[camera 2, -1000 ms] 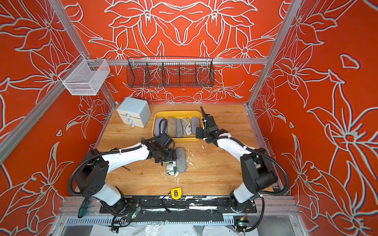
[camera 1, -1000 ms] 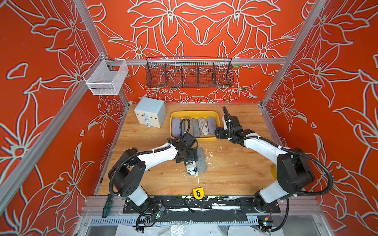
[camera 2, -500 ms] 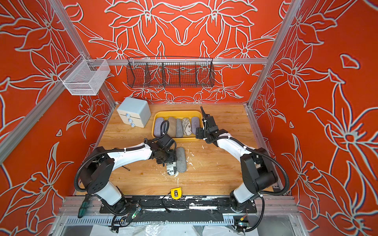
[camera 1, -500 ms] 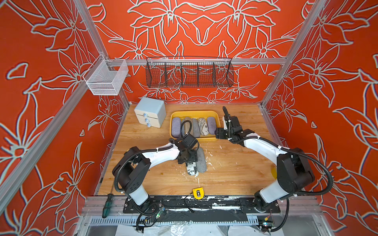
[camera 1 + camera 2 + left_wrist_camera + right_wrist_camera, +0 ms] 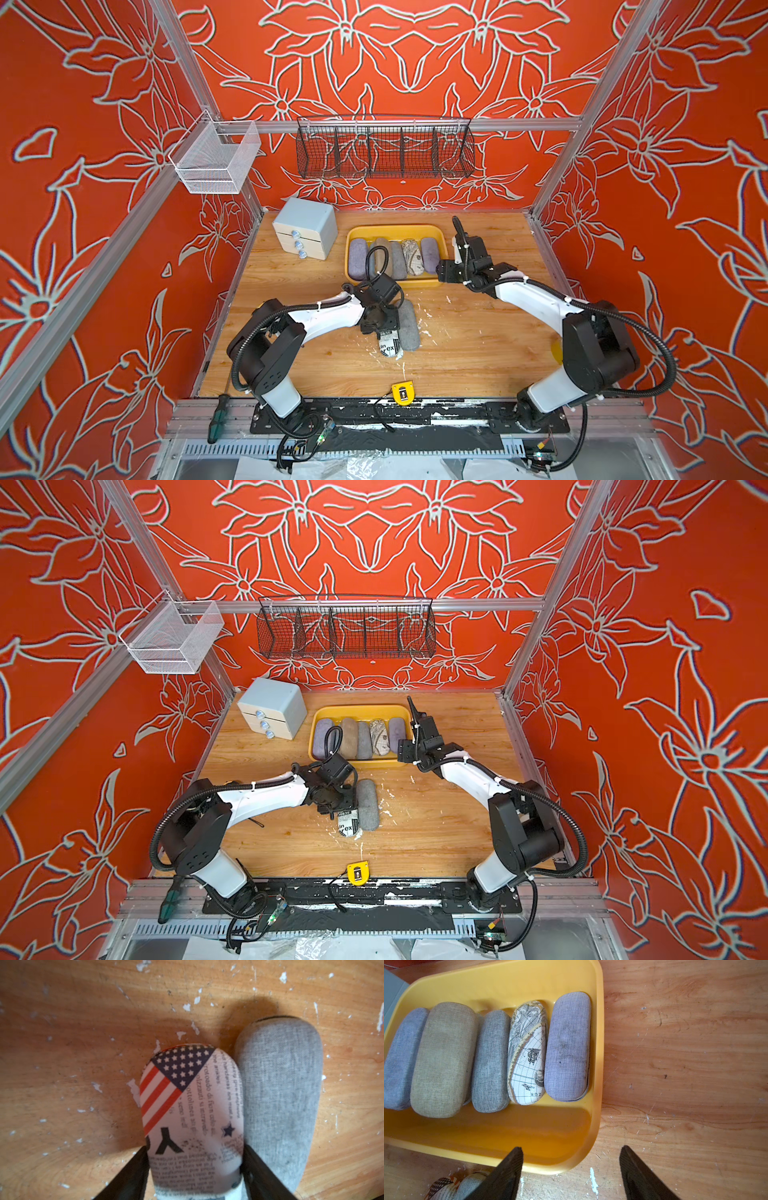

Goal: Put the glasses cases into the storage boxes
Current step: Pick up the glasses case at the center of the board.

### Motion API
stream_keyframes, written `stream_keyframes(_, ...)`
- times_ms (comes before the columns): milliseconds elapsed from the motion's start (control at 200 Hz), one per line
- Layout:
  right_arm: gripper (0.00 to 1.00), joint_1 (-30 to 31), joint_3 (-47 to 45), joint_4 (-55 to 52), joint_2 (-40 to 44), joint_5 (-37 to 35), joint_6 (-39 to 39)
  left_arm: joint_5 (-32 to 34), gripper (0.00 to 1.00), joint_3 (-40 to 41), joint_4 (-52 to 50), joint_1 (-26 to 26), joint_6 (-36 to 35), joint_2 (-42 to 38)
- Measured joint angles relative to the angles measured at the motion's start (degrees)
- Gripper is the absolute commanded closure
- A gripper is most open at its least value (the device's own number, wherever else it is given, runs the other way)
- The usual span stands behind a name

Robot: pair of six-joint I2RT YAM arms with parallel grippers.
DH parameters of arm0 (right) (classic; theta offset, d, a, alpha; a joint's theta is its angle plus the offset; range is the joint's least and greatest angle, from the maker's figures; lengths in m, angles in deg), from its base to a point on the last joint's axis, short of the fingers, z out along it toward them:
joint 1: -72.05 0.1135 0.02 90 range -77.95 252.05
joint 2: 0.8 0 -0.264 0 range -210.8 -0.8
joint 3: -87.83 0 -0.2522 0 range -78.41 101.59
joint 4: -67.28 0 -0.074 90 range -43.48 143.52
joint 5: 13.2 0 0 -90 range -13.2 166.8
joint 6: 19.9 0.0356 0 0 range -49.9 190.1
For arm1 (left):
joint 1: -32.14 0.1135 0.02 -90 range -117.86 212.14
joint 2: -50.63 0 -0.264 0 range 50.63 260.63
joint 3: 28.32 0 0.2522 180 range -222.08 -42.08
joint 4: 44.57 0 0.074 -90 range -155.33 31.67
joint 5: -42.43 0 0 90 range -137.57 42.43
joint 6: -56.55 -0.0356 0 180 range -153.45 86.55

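A newsprint-printed glasses case (image 5: 193,1105) with a flag corner lies on the wooden table, touching a grey glasses case (image 5: 278,1095) beside it. My left gripper (image 5: 194,1149) is shut on the newsprint case, one finger pressed to each long side; in both top views it covers the case's far end (image 5: 390,348) (image 5: 348,828). The yellow storage box (image 5: 395,227) (image 5: 508,978) holds several cases in a row: blue-grey (image 5: 402,1057), tan (image 5: 444,1059), grey (image 5: 491,1061), map-printed (image 5: 527,1053), lavender (image 5: 568,1047). My right gripper (image 5: 571,1149) hangs open and empty over the box's near right corner.
A pale blue drawer cabinet (image 5: 305,227) stands left of the box. A yellow tape measure (image 5: 402,392) lies at the table's front edge. A black wire basket (image 5: 384,145) hangs on the back rail and a white mesh basket (image 5: 216,160) on the left rail. A green screwdriver (image 5: 218,417) rests on the front frame.
My left gripper's jaws have closed in onto the newsprint case, and the left arm's base link has swung slightly. The right arm has not moved.
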Motion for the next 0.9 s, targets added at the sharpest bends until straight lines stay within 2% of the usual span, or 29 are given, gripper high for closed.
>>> stream_keyframes(225, 0.24, 0.00, 0.00, 0.15, -0.02, 0.02, 0.11, 0.09, 0.33, 0.17, 0.02, -0.02, 0.28, -0.28)
stream_keyframes(385, 0.24, 0.00, 0.00, 0.17, -0.02, 0.00, 0.11, 0.72, 0.33, -0.02, -3.48, -0.02, 0.07, -2.21)
stream_keyframes(671, 0.24, 0.00, 0.00, 0.39, -0.02, 0.02, 0.17, 2.49, 0.34, -4.90, -8.94, -0.02, -1.01, -8.37)
stream_keyframes(901, 0.24, 0.00, 0.00, 0.44, -0.07, 0.02, 0.17, 4.31, 0.35, -7.50, -11.08, -0.02, -2.16, -9.49)
